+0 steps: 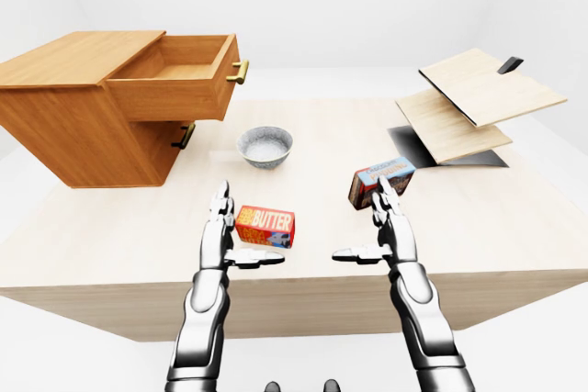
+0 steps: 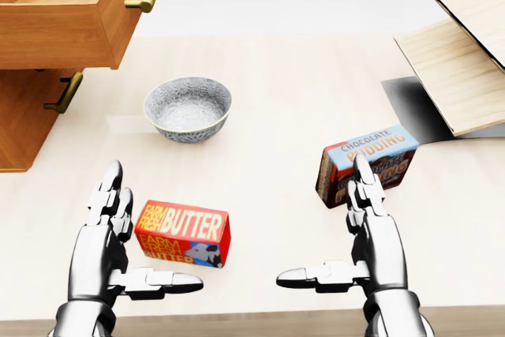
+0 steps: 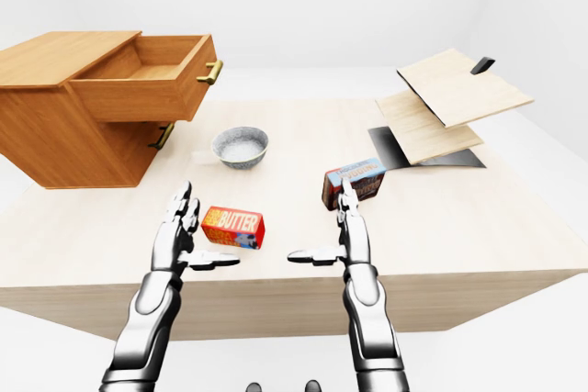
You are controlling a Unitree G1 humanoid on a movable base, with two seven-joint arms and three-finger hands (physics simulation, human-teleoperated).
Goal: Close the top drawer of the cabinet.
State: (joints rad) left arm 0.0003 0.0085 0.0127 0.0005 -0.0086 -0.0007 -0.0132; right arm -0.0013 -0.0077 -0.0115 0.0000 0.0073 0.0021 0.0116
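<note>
A wooden cabinet [image 1: 64, 117] stands on the table at the upper left of the left-eye view. Its top drawer [image 1: 179, 75] is pulled far out, empty inside, with a brass handle [image 1: 239, 72] on its face. The lower drawer's handle [image 1: 184, 136] shows beneath it. My left hand [image 1: 230, 231] hovers open low in the view, well below and right of the cabinet, fingers straight and thumb out. At the same height, my right hand [image 1: 381, 227] is open too. Neither touches anything.
A grey bowl [image 1: 265, 146] sits right of the cabinet. A red butter box [image 1: 265, 225] lies between my hands, and a chocolate pudding box [image 1: 379, 179] beyond the right hand. Wooden boards [image 1: 473, 103] tilt over a dark plate at upper right. The table edge [image 1: 294, 286] runs below.
</note>
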